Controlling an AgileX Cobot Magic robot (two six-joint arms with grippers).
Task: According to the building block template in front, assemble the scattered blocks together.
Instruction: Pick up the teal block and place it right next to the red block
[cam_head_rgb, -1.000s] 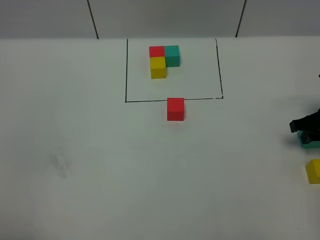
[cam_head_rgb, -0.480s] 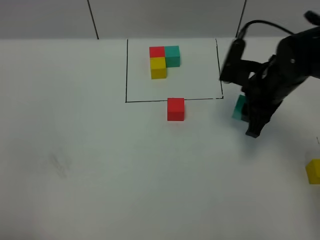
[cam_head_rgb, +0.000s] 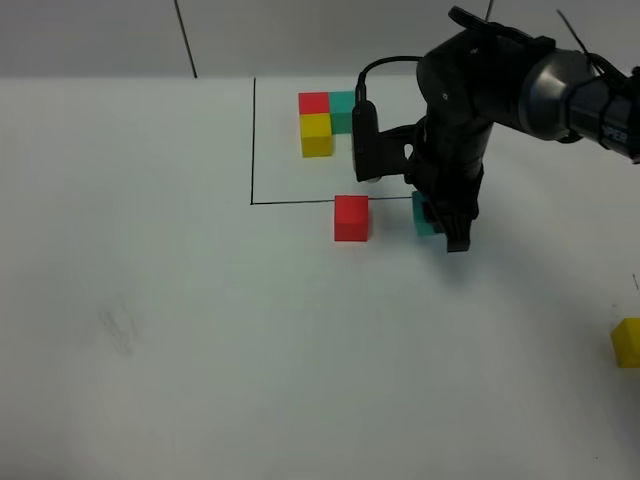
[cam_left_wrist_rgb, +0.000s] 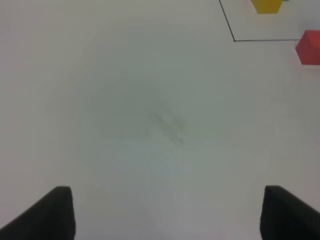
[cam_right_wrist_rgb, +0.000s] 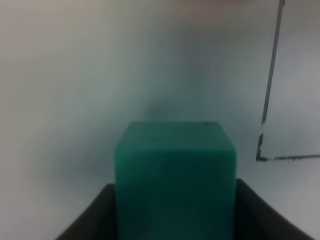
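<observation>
The template, an L of red, teal and yellow cubes (cam_head_rgb: 328, 120), sits inside a black drawn rectangle (cam_head_rgb: 252, 140) at the far middle. The loose red cube (cam_head_rgb: 351, 218) stands just in front of the rectangle's near line. My right gripper (cam_head_rgb: 441, 218) is shut on the loose teal cube (cam_head_rgb: 426, 215), a little right of the red cube; the wrist view shows the teal cube (cam_right_wrist_rgb: 175, 175) between the fingers. The loose yellow cube (cam_head_rgb: 627, 342) lies at the right edge. My left gripper (cam_left_wrist_rgb: 167, 220) is open and empty over bare table, out of the high view.
The right arm (cam_head_rgb: 480, 90) reaches across from the right and hides the rectangle's right side. The rectangle's corner line (cam_right_wrist_rgb: 267, 115) shows beside the teal cube. The left wrist view shows the red cube (cam_left_wrist_rgb: 310, 47) and the template's yellow cube (cam_left_wrist_rgb: 267, 5).
My right gripper has carried the teal cube from the right edge leftward to just right of the red cube. The red and yellow cubes have not moved.
</observation>
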